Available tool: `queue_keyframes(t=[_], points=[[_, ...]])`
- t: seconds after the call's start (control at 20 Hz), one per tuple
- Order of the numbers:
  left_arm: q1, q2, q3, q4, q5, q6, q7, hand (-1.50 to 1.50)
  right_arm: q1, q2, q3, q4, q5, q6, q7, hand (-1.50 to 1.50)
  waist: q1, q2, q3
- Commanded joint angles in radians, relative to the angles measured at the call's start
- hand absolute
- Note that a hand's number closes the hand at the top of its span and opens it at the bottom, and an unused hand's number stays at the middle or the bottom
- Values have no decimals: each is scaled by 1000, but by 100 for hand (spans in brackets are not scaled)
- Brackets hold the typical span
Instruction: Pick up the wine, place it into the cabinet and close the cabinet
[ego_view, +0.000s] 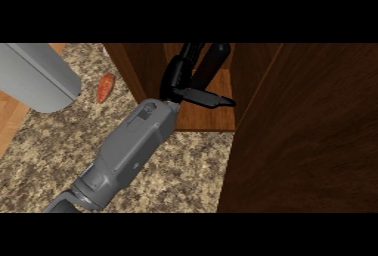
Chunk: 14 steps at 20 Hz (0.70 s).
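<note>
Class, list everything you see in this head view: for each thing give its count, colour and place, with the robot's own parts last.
wine bottle: one, dark, inside the cabinet on its wooden floor, beside the hand.
cabinet: one, brown wood, upper middle, open at the front.
cabinet door: one, dark brown wood, standing open along the right side.
orange object: one, orange-red, long and small, on the counter left of the cabinet; I cannot tell what it is.
grey object: one, light grey, upper left, cut off by the edge.
counter: one, speckled beige stone, lower left and middle.
forearm: one, grey, rising from the lower left.
hand: one, black, inside the cabinet, fingers beside the bottle.
</note>
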Motion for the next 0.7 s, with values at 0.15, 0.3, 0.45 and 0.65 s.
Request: queue_keyframes(t=[0.15, 0.3, 0.45, 0.65], points=[[181, 0, -131, -417, -36, 168, 182, -150, 17, 0, 8, -86, 14, -34, 44, -150, 7, -2, 0], [267, -7, -252, -593, -7, 320, 216, -150, 60, 15, 40, -52, 13, 3, -24, -150, -1, 1, 1], [358, -1, -259, -717, -70, 378, 231, -150, 6, -5, 5, -38, -15, -8, 3, -150, 0, 5, 0], [414, -6, -310, -788, -44, 436, 217, -150, -52, -2, 49, -54, 30, -53, 54, -150, -13, 8, 0]])
